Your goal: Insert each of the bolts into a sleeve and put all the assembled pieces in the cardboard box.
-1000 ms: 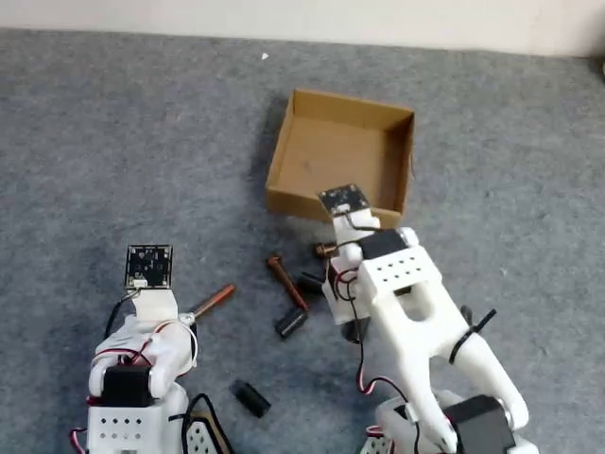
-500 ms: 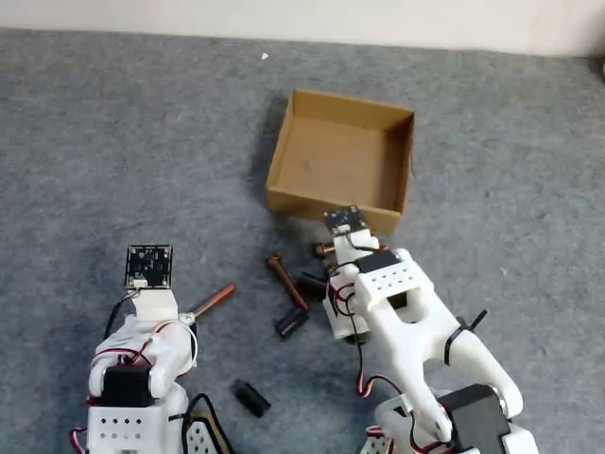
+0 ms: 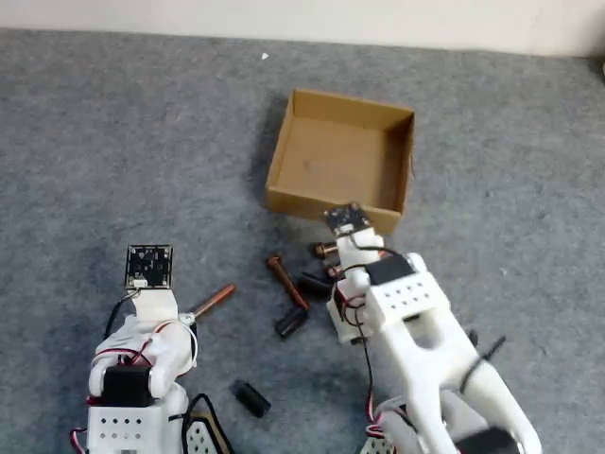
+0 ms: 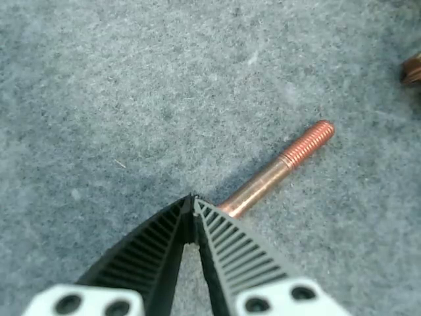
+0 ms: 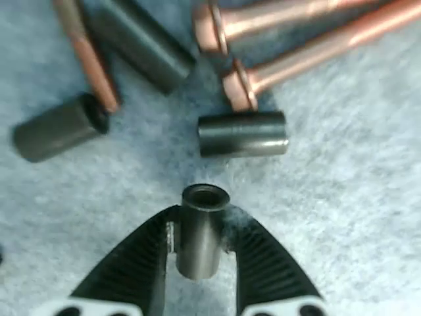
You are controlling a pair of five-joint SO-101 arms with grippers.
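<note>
My right gripper (image 5: 200,220) is shut on a black sleeve (image 5: 199,230), held with its open end facing away. Just beyond it lie another sleeve (image 5: 242,133) and two copper bolts (image 5: 289,14) (image 5: 329,49) side by side. A third bolt (image 5: 85,56) lies between two further sleeves (image 5: 141,43) (image 5: 56,128). In the high view the right arm (image 3: 402,293) hangs over this cluster, just in front of the cardboard box (image 3: 302,203). My left gripper (image 4: 194,203) is shut, its tip resting at one end of a lone copper bolt (image 4: 276,171) (image 3: 213,300) on the carpet.
One black sleeve (image 3: 250,397) lies apart near the front, between the two arm bases. The box interior holds nothing. Grey carpet stretches open to the left of and behind the box. A bolt head (image 4: 413,68) peeks in at the edge of the left wrist view.
The right arm shifted slightly over the bolts and sleeves. The left arm and the loose pieces stayed where they were.
</note>
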